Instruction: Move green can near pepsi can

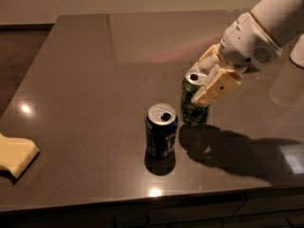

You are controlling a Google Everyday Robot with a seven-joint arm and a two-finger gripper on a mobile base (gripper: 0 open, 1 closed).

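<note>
pinching the green can (pixel 192 109), the hand (pixel 201 83) sits near the pepsi can (pixel 161 133)

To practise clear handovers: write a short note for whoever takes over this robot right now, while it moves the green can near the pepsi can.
The gripper is shut on the small light-green metal drink can, gripping it near the top, over the right part of the dark table.
The green can is upright, just right of and slightly behind the dark blue pepsi can. There is a narrow gap and they do not touch. I cannot tell whether its base rests on the table.
Done: the green can is near the pepsi can.
Left: probably set it down, open the gripper, and withdraw without knocking either can.
</note>
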